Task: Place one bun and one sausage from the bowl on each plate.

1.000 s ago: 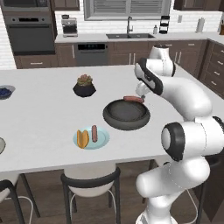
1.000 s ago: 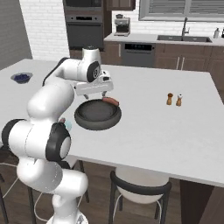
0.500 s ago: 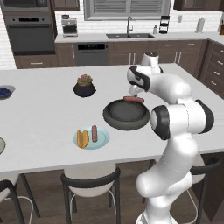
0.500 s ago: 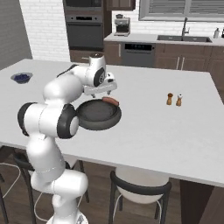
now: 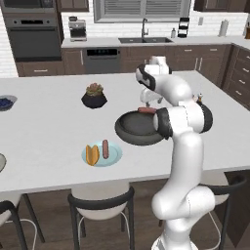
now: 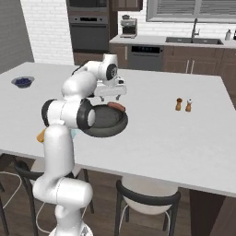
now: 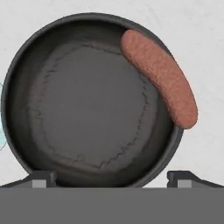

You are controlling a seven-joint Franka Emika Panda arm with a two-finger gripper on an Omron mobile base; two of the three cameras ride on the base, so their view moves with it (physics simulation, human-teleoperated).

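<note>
Two dark fingertips (image 7: 41,177) sit wide apart at the bottom of the hand view, one near 7 o'clock and one near 5 o'clock, with nothing between them; the gripper (image 6: 110,94) is open and empty, hanging above the bowl (image 7: 26,131).

One sausage (image 7: 159,78) is left there, lying on the bowl's inner wall and rim from about 12 to 3 o'clock in the hand view. No bun shows in the bowl.

From the left base view, the blue plate (image 5: 113,157) at 7 o'clock from the bowl already carries a bun (image 5: 92,154) and a sausage side by side. A sliver of another plate (image 5: 1,162) shows at the far left edge of the counter; what it holds cannot be told.

Likely risks from here:
- The sausage lies off to one side of the fingers, not under them. A straight descent would probably close on bare bowl floor.
- It rests up on the sloped wall, so a finger coming down on the rim could tip or shove the bowl, or roll the sausage out onto the counter.
- It lies at a slant to the line between the fingers, so a grip without turning the wrist may catch it near one rounded end, and it could swing or slip free in transit.
- The far plate is a long carry, giving a weak grip time to fail.
</note>
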